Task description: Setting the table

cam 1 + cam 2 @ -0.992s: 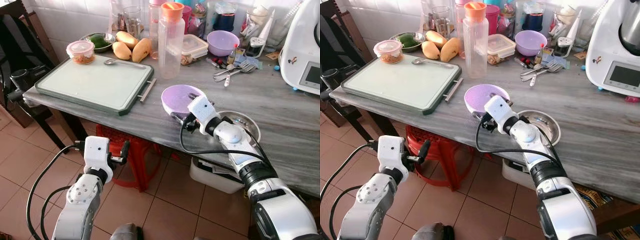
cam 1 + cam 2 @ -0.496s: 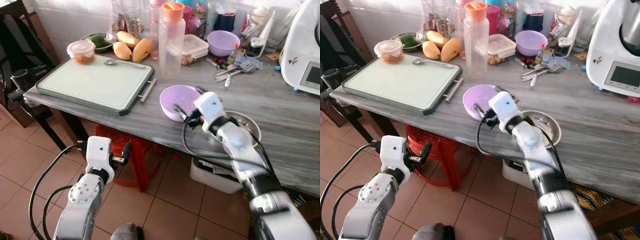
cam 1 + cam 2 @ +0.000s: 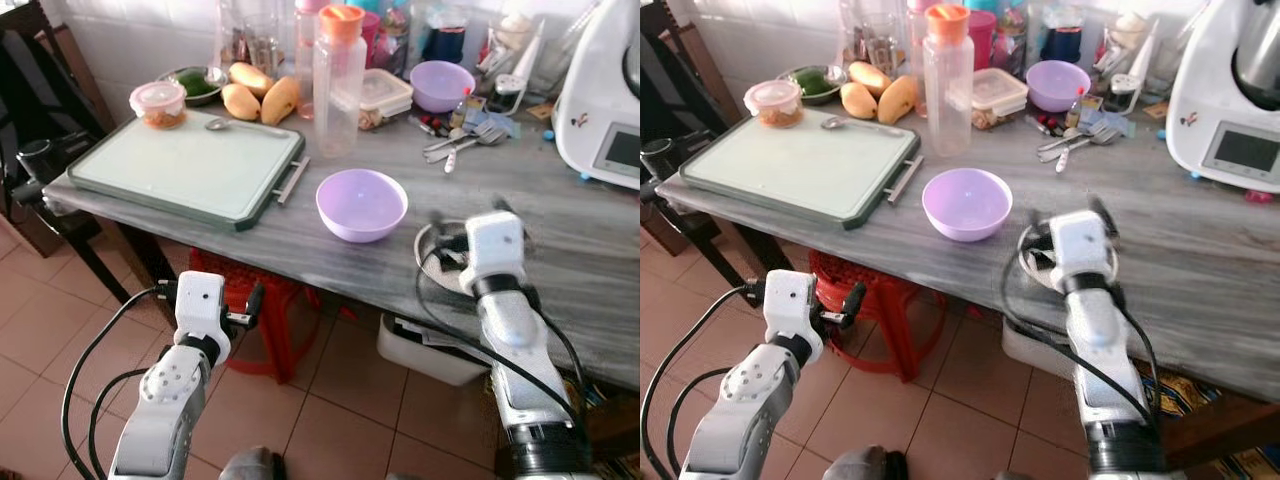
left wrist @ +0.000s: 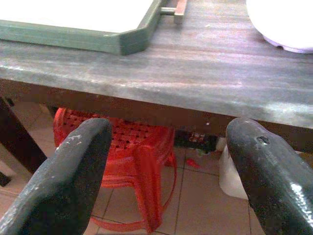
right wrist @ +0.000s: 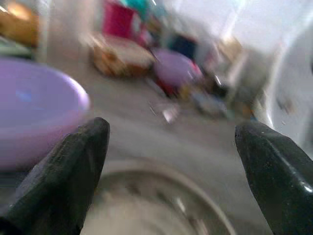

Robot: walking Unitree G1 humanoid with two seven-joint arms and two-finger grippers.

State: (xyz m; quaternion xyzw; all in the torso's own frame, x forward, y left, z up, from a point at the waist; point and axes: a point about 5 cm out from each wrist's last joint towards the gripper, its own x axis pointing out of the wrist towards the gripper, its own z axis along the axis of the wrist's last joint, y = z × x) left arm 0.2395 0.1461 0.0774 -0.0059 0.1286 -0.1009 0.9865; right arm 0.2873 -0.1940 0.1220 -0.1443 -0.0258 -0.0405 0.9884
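Observation:
A purple bowl (image 3: 361, 204) stands upright on the grey table (image 3: 300, 235), near its front edge. To its right lies a steel bowl (image 5: 161, 205), mostly covered by my right wrist. My right gripper (image 3: 1065, 208) hovers just above that steel bowl, open, with nothing between its fingers and apart from the purple bowl (image 5: 34, 112). My left gripper (image 4: 166, 166) hangs open in front of the table's front edge, facing the table side. A second purple bowl (image 3: 443, 85) and some forks (image 3: 460, 140) lie at the back.
A green-rimmed white tray (image 3: 190, 165) fills the table's left part. Behind it are mangoes (image 3: 262, 100), a tall bottle with an orange cap (image 3: 337, 80) and jars. A white appliance (image 3: 610, 100) stands at the right. A red stool (image 4: 132, 142) and a white bin (image 3: 420, 350) sit under the table.
My right gripper has let go of the purple bowl and drawn back to the right, over the steel bowl. The purple bowl now rests level on the table. The left arm barely moved.

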